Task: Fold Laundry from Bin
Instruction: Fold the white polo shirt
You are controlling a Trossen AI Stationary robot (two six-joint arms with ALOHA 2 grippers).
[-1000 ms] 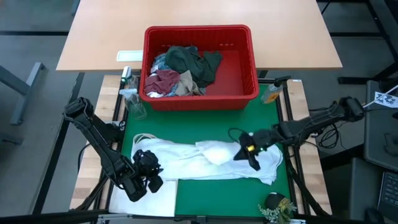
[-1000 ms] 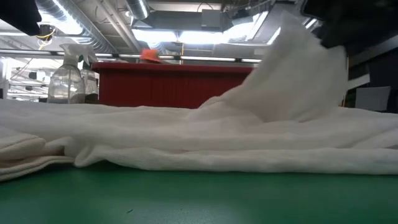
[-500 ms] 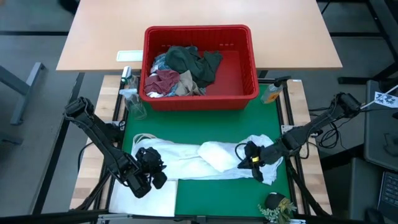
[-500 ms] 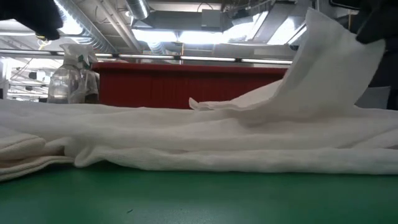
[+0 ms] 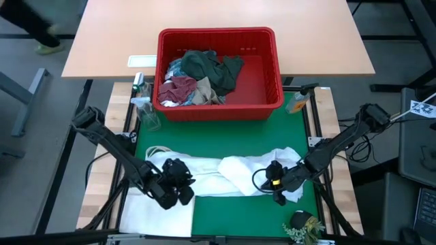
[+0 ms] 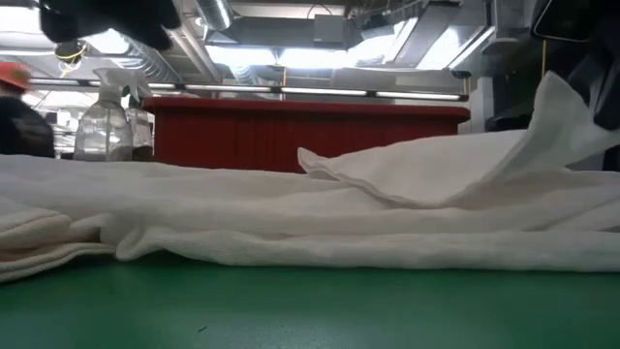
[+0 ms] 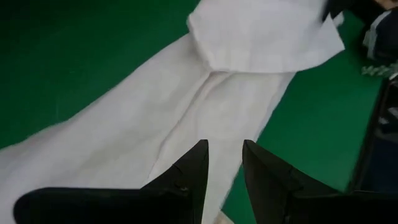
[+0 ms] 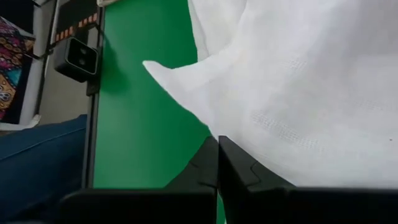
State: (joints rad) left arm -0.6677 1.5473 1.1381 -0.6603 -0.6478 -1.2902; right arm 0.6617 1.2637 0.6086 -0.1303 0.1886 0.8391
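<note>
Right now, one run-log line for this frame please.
left gripper: partly open over white garment | right gripper: shut on white garment | bin: holds laundry

Red bin [image 5: 276, 75] at far centre, dark green, maroon, tan laundry [image 5: 199, 76] piled in left half. White garment [image 5: 225, 175] stretched across green mat [image 5: 225, 139]. Left gripper [image 5: 178, 190] above its left end, right gripper [image 5: 275, 184] on bunched right end.

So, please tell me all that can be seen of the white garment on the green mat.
The white garment is thin, soft, woven-looking cloth, spread long across the green mat, wrinkled, with one end folded back over itself. The right gripper is shut at that end, its fingers meeting at the cloth's edge. The left gripper is over the other end, fingers a little apart. The garment lies in front of the bin, apart from it.
</note>
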